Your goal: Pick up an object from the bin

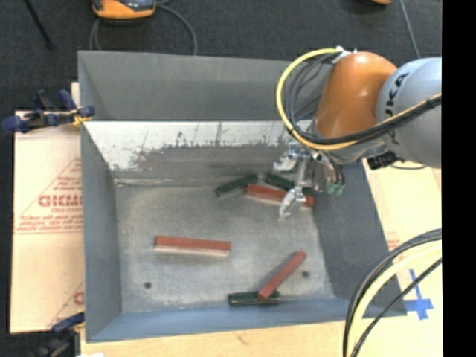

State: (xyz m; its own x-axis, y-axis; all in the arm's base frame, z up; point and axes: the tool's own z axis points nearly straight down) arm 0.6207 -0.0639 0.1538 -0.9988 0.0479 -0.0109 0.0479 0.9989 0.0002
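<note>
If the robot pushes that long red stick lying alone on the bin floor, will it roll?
Probably not: the red stick looks flat-sided, so it would likely slide. It lies straight, so it is probably stiff.

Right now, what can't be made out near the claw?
Red-brown bar, part near the right end, camera view: hidden under the claw.
Dark green stick behind it: partly covered by the claw.
Bin, back right corner: blocked by the arm's orange cover.
Whether claw touches the bar: unclear.
</note>
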